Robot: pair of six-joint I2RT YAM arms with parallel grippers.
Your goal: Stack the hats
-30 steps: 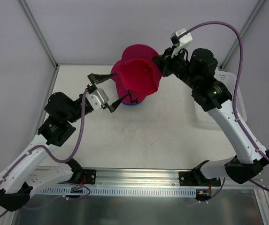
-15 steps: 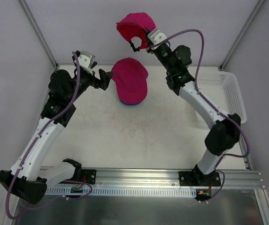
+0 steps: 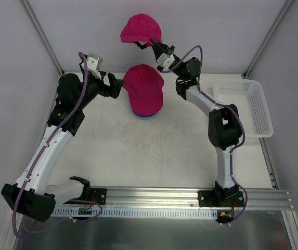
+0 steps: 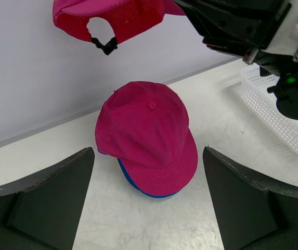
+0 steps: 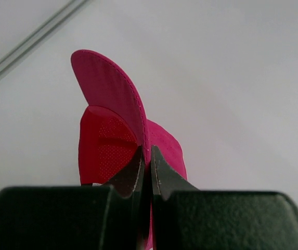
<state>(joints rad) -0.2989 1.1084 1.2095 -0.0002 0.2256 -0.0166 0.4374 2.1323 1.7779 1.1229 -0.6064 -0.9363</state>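
Observation:
A pink hat (image 3: 144,89) sits on a blue hat (image 3: 144,114) at the back middle of the table; only the blue brim edge (image 4: 130,179) shows under the pink hat (image 4: 146,130). My left gripper (image 3: 118,86) hovers just left of this stack, open and empty, its gripper (image 4: 147,151) framing the stack from a distance. A second pink hat (image 3: 140,28) hangs high above the stack's far side. My right gripper (image 3: 156,48) is shut on it. In the right wrist view the gripper (image 5: 146,153) pinches that hat's brim (image 5: 109,94). The same hat (image 4: 112,18) shows right way up with its strap hanging.
A white mesh tray (image 3: 253,104) stands at the table's right edge, also visible as the tray (image 4: 273,109) beside the right arm (image 4: 242,26). White walls and metal frame posts enclose the back and sides.
The right arm has swung the held pink hat down and back, away from the camera, to above the stack. The left gripper moved down to the stack's left side and opened wider.

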